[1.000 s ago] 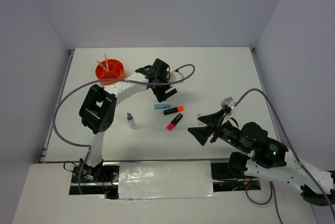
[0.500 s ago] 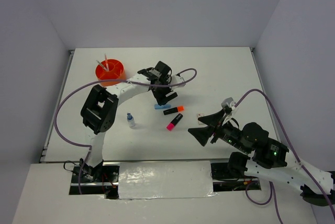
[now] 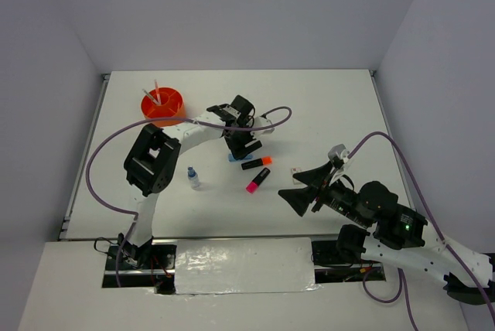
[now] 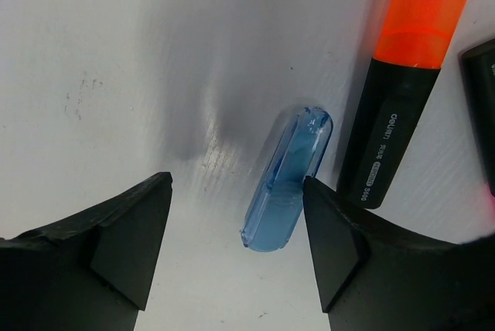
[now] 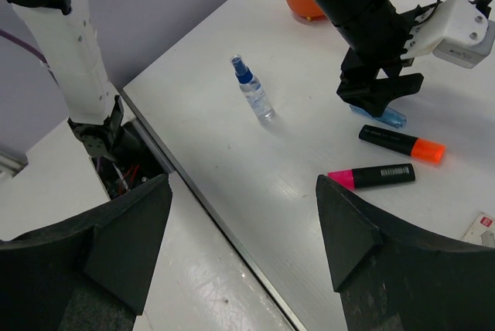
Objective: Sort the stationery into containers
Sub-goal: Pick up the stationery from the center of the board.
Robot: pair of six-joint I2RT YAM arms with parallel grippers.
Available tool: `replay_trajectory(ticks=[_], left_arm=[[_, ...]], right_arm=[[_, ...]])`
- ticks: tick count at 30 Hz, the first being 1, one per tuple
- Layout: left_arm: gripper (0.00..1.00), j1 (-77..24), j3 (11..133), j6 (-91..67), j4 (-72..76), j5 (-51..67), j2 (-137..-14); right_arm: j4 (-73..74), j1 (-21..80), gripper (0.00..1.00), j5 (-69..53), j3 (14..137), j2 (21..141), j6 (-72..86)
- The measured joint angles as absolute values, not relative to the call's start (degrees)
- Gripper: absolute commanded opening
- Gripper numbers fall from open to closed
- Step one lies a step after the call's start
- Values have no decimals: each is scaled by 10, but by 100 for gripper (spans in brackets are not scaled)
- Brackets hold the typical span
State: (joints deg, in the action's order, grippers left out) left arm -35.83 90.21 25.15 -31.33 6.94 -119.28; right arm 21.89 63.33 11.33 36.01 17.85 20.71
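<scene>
The light-blue piece (image 4: pixel 288 180) lies flat and slanted on the white table (image 4: pixel 93 52), with the orange-capped highlighter (image 4: pixel 398 91) just beside it and almost parallel. The left gripper (image 4: pixel 233 199) is held low over it with its jaws spread. Only the near end of the piece lies between them, much closer to 1 finger than to the other.

For a good grip, the gripper should be shifted sideways until the piece is centred. It should also be turned so that the fingers close across the narrow width rather than along the length; otherwise the highlighter is likely to be nudged or caught with it. Whether the fingertips touch the table cannot be told from the wrist view, so the last of the descent should be taken slowly. The piece looks smooth and light, so a squeeze at mid-length is advised.

The orange organiser (image 3: pixel 162 107), with 2 thin pens (image 3: pixel 155 91) standing in it, is set at the far left, well apart. The right gripper (image 5: pixel 244 192) hangs spread and empty near the front right, away from the work.
</scene>
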Motion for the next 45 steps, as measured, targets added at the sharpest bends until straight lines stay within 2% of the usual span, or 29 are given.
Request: replay_trajectory(ticks=[19,25,31,32,34,36,37,40,45], left_arm=[[75,-359,904,250,-316,90,-1210],[63,-360,914,245,-324,92,-1217],[43,-361,950,236,-344,92,-1239],[38,-361,953,236,-343,91,-1241],[15,-361,953,235,-342,90,-1241],[16,-360,953,234,-338,86,-1240],[9,-358,952,232,-334,85,-1240],[0,-344,936,220,-308,80,-1231],[0,-300,902,184,-254,55,-1201]], right_arm=[[219,633,82,113,356,178,207],[219,633,82,113,356,174,207],[219,633,82,114,356,167,208],[219,633,82,114,356,166,208],[219,633,82,114,356,166,208],[219,633,82,114,356,165,208],[219,633,82,114,356,164,208],[219,633,82,116,356,162,208],[219,633,82,117,356,162,208]])
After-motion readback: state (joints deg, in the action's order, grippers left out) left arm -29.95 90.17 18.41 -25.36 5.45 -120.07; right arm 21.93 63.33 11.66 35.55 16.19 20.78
